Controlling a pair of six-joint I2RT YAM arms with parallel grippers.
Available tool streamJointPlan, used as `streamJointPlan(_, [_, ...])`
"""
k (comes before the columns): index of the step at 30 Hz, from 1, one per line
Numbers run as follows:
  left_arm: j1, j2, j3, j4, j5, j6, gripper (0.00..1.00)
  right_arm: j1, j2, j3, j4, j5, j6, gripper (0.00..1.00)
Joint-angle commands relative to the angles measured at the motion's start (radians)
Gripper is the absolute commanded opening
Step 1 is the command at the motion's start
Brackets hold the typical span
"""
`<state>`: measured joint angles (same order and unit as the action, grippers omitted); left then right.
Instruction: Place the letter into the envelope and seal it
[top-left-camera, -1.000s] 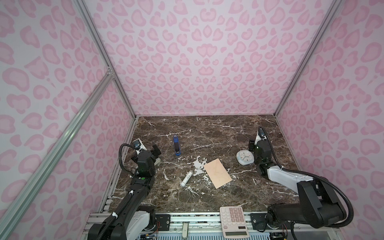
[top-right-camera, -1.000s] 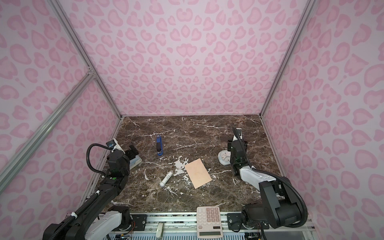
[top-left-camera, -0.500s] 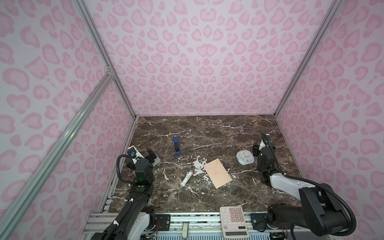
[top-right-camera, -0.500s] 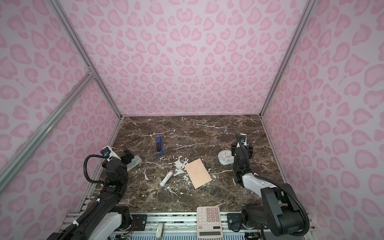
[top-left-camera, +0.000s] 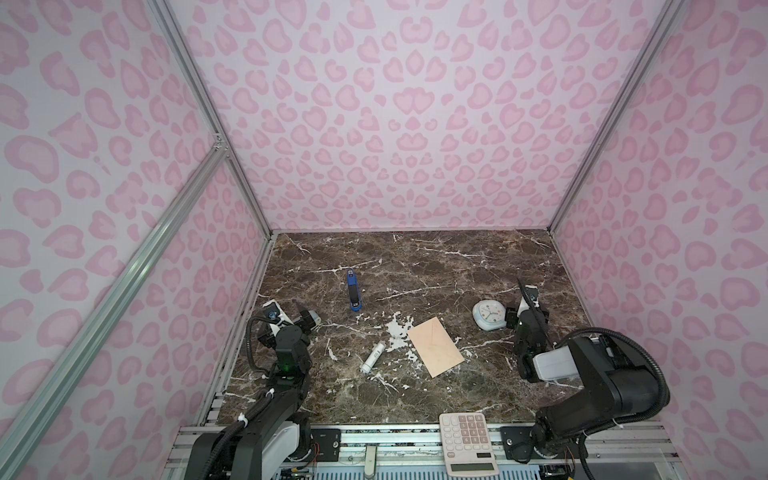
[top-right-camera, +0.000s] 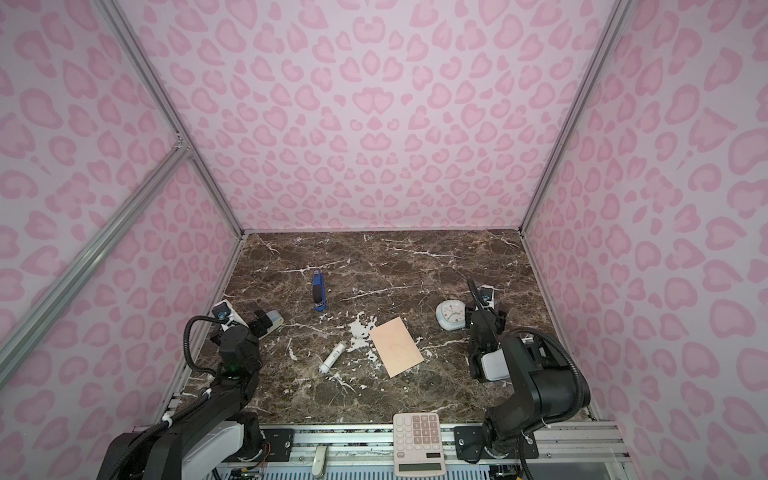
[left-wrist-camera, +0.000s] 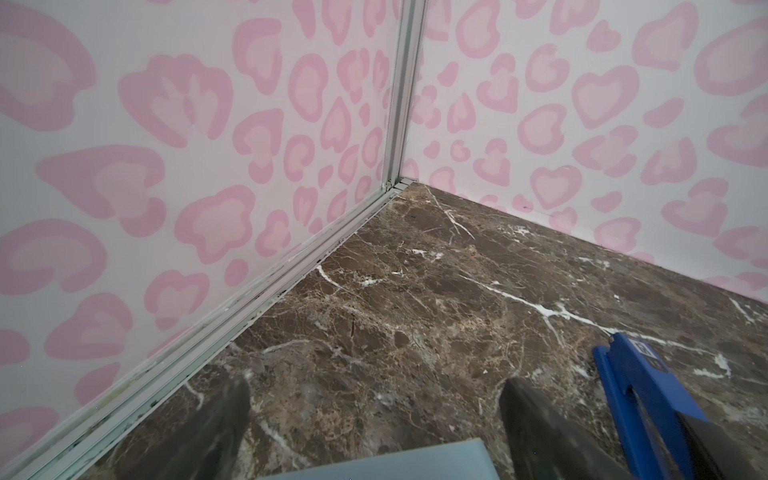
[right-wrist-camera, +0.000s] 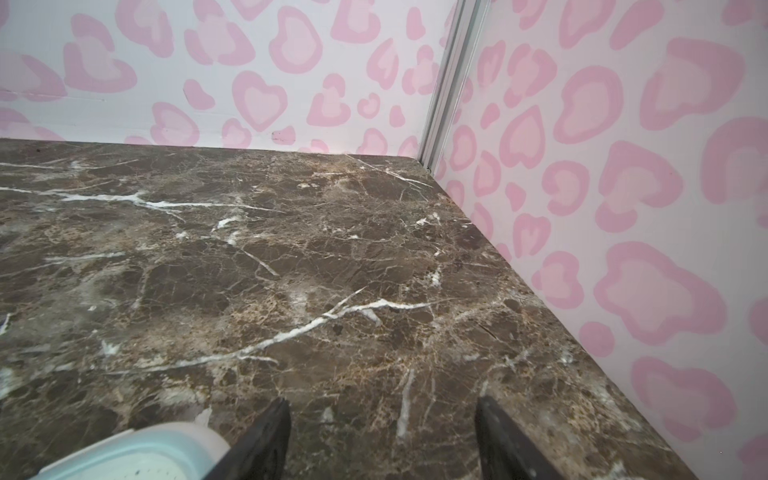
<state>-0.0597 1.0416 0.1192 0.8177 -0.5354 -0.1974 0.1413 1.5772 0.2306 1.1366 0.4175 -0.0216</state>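
The envelope (top-left-camera: 435, 347) lies flat in the middle of the desk (top-left-camera: 457, 257) with its flap folded down (peach side up). No hand touches it. The left hand (left-wrist-camera: 374, 388) is by the left wall, fingers wide apart. The right hand (right-wrist-camera: 382, 405), beside the little clock (top-left-camera: 489, 314), is apart and empty too.

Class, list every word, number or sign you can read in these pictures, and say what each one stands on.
No text is legible anywhere.
calculator: key marks too small to read.
clock: dial marks too small to read.
blue stapler: label blurred in the left wrist view.
white tube: no print can be made out.
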Motion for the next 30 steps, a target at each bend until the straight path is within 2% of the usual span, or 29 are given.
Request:
streamJointPlan(1, [0.004, 0.086, -0.013, 0.254, 0.049, 0.069, 0.96, -0.003, -0.002, 0.023, 0.061, -0.018, -0.005, 0.73])
streamJointPlan(4, [0.011, 0.203, -0.016, 0.371, 0.093, 0.079, 0.96, -0.026, -0.037, 0.074, -0.092, -0.059, 0.022, 0.75])
streamJointPlan(8, [0.015, 0.377, -0.009, 0.558, 0.151, 0.110, 0.96, -0.055, -0.038, 0.092, -0.129, -0.101, 0.040, 0.86])
streamJointPlan(9, [0.015, 0.371, 0.000, 0.518, 0.181, 0.119, 0.96, -0.056, -0.036, 0.092, -0.126, -0.101, 0.040, 0.96])
streamJointPlan(10, [0.015, 0.356, 0.021, 0.453, 0.198, 0.118, 0.96, -0.056, -0.035, 0.092, -0.127, -0.103, 0.040, 0.97])
streamJointPlan(12, [0.018, 0.390, 0.044, 0.439, 0.222, 0.122, 0.96, -0.060, -0.036, 0.097, -0.136, -0.112, 0.043, 0.97])
streamJointPlan(14, [0.018, 0.467, 0.051, 0.544, 0.225, 0.138, 0.96, -0.072, -0.036, 0.106, -0.158, -0.134, 0.050, 0.97])
streamJointPlan(16, [0.020, 0.413, 0.085, 0.375, 0.238, 0.124, 0.96, -0.078, -0.036, 0.115, -0.175, -0.140, 0.058, 0.97])
streamJointPlan(17, [0.021, 0.457, 0.093, 0.433, 0.241, 0.138, 0.96, -0.079, -0.037, 0.114, -0.175, -0.141, 0.058, 0.97])
streamJointPlan(19, [0.021, 0.427, 0.157, 0.258, 0.263, 0.133, 0.96, -0.080, -0.038, 0.114, -0.173, -0.143, 0.059, 0.97])
streamJointPlan(22, [0.052, 0.434, 0.194, 0.198, 0.323, 0.124, 0.96, -0.082, -0.039, 0.113, -0.175, -0.146, 0.060, 0.97])
streamJointPlan(23, [0.054, 0.449, 0.190, 0.237, 0.321, 0.127, 0.96, -0.082, -0.039, 0.112, -0.176, -0.146, 0.060, 0.97])
streamJointPlan(30, [0.054, 0.441, 0.186, 0.231, 0.320, 0.129, 0.97, -0.082, -0.040, 0.112, -0.174, -0.146, 0.060, 0.97])
